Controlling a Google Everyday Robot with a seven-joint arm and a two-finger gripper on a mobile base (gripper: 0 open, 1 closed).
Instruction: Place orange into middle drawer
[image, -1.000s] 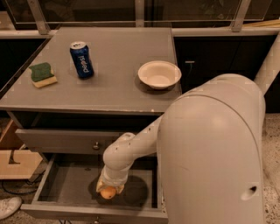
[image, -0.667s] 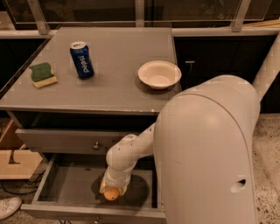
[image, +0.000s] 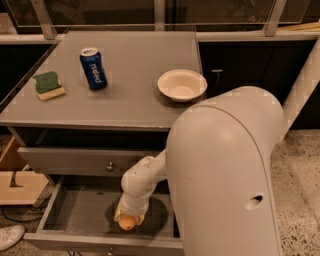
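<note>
You face a grey cabinet (image: 130, 100) on a speckled floor (image: 300, 190) in dim, warm light. Behind it run dark glass panes (image: 100, 12) in metal frames. A dark cupboard (image: 240, 70) stands to its right and a wooden box (image: 20, 185) to its left. The gripper (image: 128, 220) hangs inside the open middle drawer (image: 75, 210).

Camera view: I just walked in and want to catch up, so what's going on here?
The robot's arm reaches down into the pulled-out wide grey middle drawer. Its gripper sits right over the small round orange fruit, low near the drawer's front. The orange is not yet released. The matching grey drawer above is shut. On the grey cabinet top sit a blue soda can, a white bowl and a green-and-yellow sponge.
</note>
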